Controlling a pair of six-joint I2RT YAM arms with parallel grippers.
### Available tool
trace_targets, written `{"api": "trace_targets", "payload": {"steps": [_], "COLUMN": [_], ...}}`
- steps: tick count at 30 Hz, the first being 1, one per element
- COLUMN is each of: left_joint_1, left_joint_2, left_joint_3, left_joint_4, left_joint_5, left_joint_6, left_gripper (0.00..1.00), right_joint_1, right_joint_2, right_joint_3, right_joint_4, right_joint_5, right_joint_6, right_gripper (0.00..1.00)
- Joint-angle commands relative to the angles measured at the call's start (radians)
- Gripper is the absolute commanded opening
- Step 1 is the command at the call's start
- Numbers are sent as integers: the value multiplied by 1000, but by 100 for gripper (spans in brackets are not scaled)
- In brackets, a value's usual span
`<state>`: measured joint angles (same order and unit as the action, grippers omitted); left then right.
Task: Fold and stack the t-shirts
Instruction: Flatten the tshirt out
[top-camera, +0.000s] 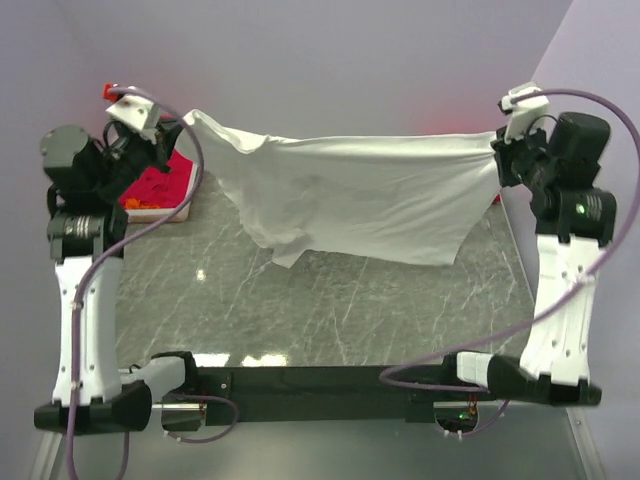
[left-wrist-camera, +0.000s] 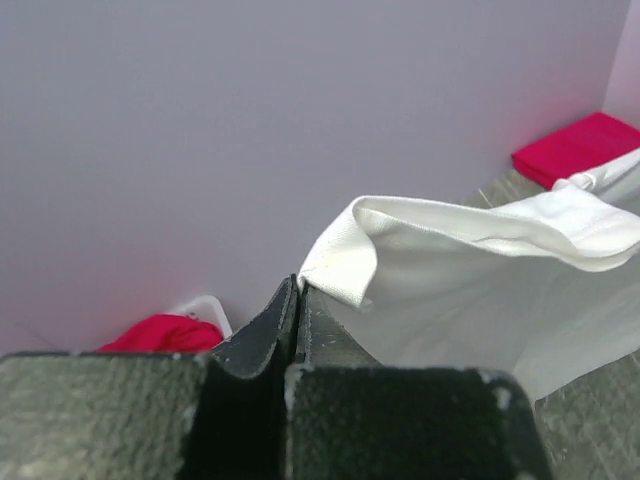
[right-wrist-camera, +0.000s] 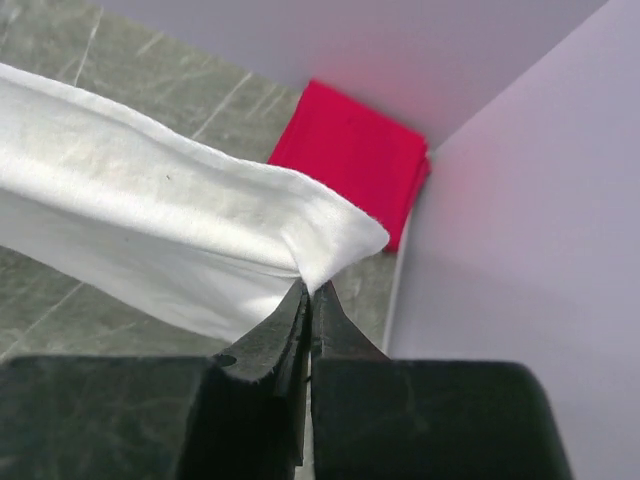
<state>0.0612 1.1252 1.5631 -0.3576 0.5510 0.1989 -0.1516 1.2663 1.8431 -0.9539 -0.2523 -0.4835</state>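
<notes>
A white t-shirt (top-camera: 350, 195) hangs stretched in the air between both arms above the far half of the marble table (top-camera: 330, 310). My left gripper (top-camera: 178, 130) is shut on its left corner; in the left wrist view the corner (left-wrist-camera: 340, 262) sits pinched at the tips (left-wrist-camera: 298, 288). My right gripper (top-camera: 500, 150) is shut on its right corner, shown in the right wrist view (right-wrist-camera: 330, 245) at the tips (right-wrist-camera: 310, 290). The shirt's lower edge sags toward the table.
A red t-shirt (top-camera: 158, 185) lies crumpled in a white tray at the far left, under the left arm. A folded red t-shirt (right-wrist-camera: 355, 160) lies in the far right corner by the wall. Lilac walls close the back and right sides.
</notes>
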Motion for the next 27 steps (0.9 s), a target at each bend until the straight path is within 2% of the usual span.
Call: {"api": "trace_targets", "payload": {"steps": [1,7,12,17,21,24,27], "left_joint_1": [14,14,15,12,14,12,12], "left_joint_2": [-120,-307,-392,-349,-309,-269,-239], "left_joint_3": [37,29,93,245,299,315,260], "left_joint_4": [77,65,45,46,120,105,63], "left_joint_5": [-91,-200,-255,-261,-260,-263,-257], "left_joint_6": [-70,-82,-85,-101,-112,-99,-87], "left_gripper": [1,1,1,1,1,1,1], "right_joint_1": [1,1,1,1,1,1,1], "right_joint_2": [-154,-370,-470,-458,-429,-406,-406], "right_joint_3": [-14,-96,-61,100,166,127,-16], "right_joint_4": [81,125,162,207,250,262,285], "right_joint_5": [51,65,82,139,130,123,84], "right_joint_6": [-52,-63,-41,-32,-30,-29,-27], "right_gripper": [0,0,0,0,0,0,0]}}
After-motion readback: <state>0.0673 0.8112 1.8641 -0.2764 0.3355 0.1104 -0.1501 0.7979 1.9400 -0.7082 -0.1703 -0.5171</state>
